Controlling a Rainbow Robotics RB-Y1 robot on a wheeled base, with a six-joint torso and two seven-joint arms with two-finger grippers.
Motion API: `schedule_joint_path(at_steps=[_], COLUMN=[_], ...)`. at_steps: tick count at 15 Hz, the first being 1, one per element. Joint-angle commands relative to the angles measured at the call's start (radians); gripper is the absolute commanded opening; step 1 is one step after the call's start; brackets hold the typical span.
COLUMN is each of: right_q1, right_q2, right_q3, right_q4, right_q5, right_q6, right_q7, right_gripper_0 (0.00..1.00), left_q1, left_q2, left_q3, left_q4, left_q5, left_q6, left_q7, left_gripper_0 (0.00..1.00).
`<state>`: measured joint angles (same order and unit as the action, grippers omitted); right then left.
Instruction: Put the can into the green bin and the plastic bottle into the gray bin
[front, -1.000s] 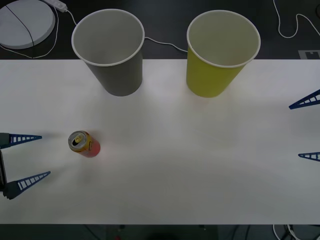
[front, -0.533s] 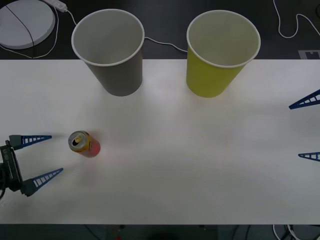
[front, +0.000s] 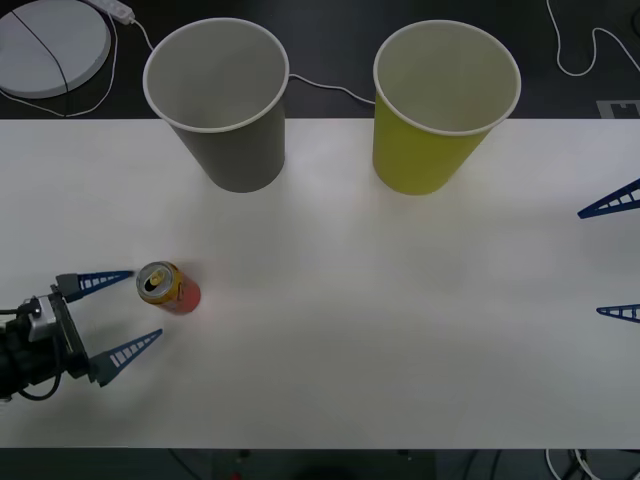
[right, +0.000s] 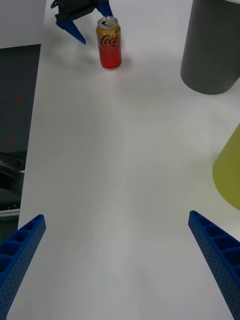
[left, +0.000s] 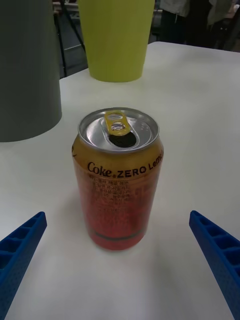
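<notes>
The can (front: 168, 288), orange and red with a silver top, stands upright at the table's left. My left gripper (front: 147, 302) is open just left of it, fingertips reaching level with its near side without touching. In the left wrist view the can (left: 119, 180) stands close ahead between the open blue fingers (left: 20, 245). The gray bin (front: 220, 100) and the green bin (front: 440, 105) stand upright at the back. At the right edge my right gripper (front: 589, 263) waits open and empty. Its wrist view shows the can (right: 109, 42) far off. The plastic bottle is out of view.
A round white device (front: 50, 40) and a white cable (front: 590, 50) lie on the dark surface behind the white table (front: 400, 330). The table's front edge runs just below my left gripper. Open tabletop stretches between the can and my right gripper.
My left gripper has moved right toward the can, from the table's left edge to just beside it, still open. The can, both bins and my right gripper have not moved.
</notes>
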<state>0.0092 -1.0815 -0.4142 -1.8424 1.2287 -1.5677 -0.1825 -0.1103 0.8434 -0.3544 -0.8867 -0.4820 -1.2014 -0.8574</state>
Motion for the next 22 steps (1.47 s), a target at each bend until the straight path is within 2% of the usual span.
schedule_joint_path(at_steps=[1, 10, 18, 19, 20, 21, 22], right_q1=[0.000, 0.000, 0.000, 0.000, 0.000, 0.000, 0.000], right_q2=[0.000, 0.000, 0.000, 0.000, 0.000, 0.000, 0.000], right_q3=[0.000, 0.000, 0.000, 0.000, 0.000, 0.000, 0.000], right_q4=[0.000, 0.000, 0.000, 0.000, 0.000, 0.000, 0.000], right_q5=[0.000, 0.000, 0.000, 0.000, 0.000, 0.000, 0.000], right_q6=[0.000, 0.000, 0.000, 0.000, 0.000, 0.000, 0.000], right_q7=[0.000, 0.000, 0.000, 0.000, 0.000, 0.000, 0.000], right_gripper_0=[1.00, 1.00, 1.00, 1.00, 1.00, 1.00, 1.00], left_q1=[-0.017, -0.086, -0.109, -0.109, -0.109, -0.109, -0.109], left_q2=[-0.024, -0.119, -0.150, -0.150, -0.150, -0.150, -0.150], left_q3=[0.000, 0.000, 0.000, 0.000, 0.000, 0.000, -0.001], left_q4=[0.005, 0.060, 0.063, 0.063, 0.063, 0.063, 0.063], left_q5=[0.000, -0.023, -0.047, -0.047, -0.047, -0.047, -0.047], left_q6=[0.014, 0.037, 0.051, 0.052, 0.051, 0.051, 0.052], left_q7=[0.000, 0.005, 0.011, 0.011, 0.011, 0.011, 0.012], left_gripper_0=[1.00, 1.00, 1.00, 0.47, 0.04, 0.00, 0.00])
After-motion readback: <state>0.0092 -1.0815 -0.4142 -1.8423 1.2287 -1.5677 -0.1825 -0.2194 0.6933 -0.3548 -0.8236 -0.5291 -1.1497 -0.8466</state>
